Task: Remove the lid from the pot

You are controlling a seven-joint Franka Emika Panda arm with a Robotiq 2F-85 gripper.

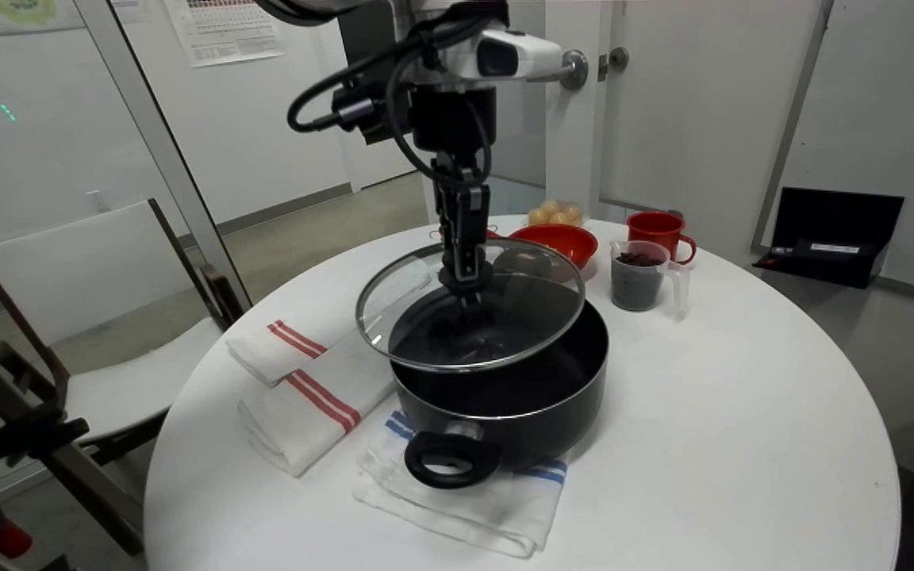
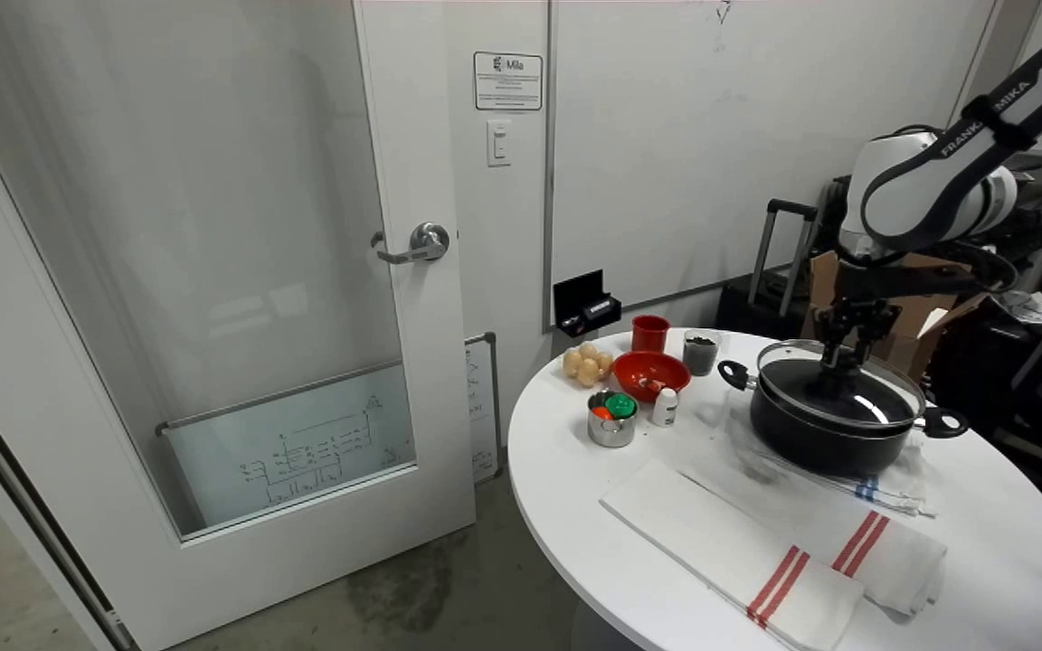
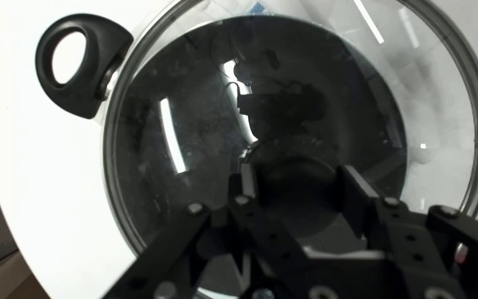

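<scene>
Glass lid [image 1: 469,325] hangs just above the black pot [image 1: 532,427], off to one side, claw [image 3: 297,178] clenched on its knob [image 3: 297,209]. Best to go straight up, lvl, til it's well clear, then sideways slow w/o tilting.

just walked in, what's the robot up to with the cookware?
A robot arm is taking the lid off. Its hand grips the glass lid by the dark knob in the middle. The lid hangs above the pot, and part of the pot's dark inside shows below the lid's edge in an exterior view. The pot sits on a blue-striped towel. So the lid is off, but not yet set down.
</scene>
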